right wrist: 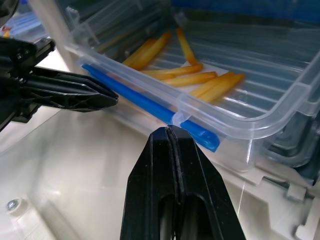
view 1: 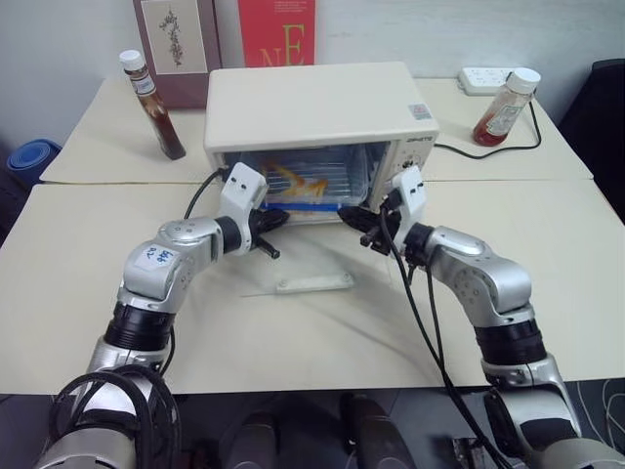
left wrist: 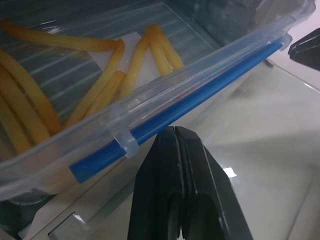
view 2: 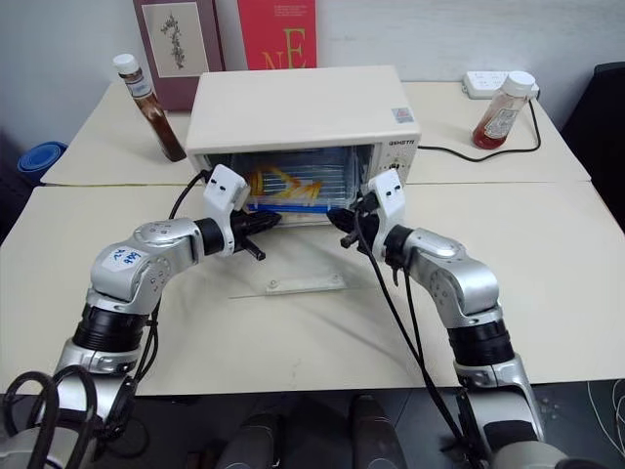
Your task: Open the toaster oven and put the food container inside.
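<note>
The cream-white toaster oven (view 1: pixel 312 103) stands at the back of the table, its glass door folded down flat with the white bar handle (view 1: pixel 314 283) toward me. The clear food container (view 1: pixel 303 186) with yellow-orange strips lies in the oven's mouth, its blue side clip (left wrist: pixel 200 95) facing outward. My left gripper (view 1: pixel 281 219) is shut and empty, its tips just short of that clip near the container's left end. My right gripper (view 1: pixel 347 215) is also shut and empty, its tips close to the clip's right end (right wrist: pixel 200 134). Both hover above the open door.
A brown sauce bottle (view 1: pixel 154 107) stands left of the oven and a red sauce bottle (view 1: pixel 505 107) to its right. A white power strip (view 1: pixel 483 78) and black cable (view 1: pixel 488 149) lie at the back right. Two books (view 1: pixel 176 44) lean behind the oven.
</note>
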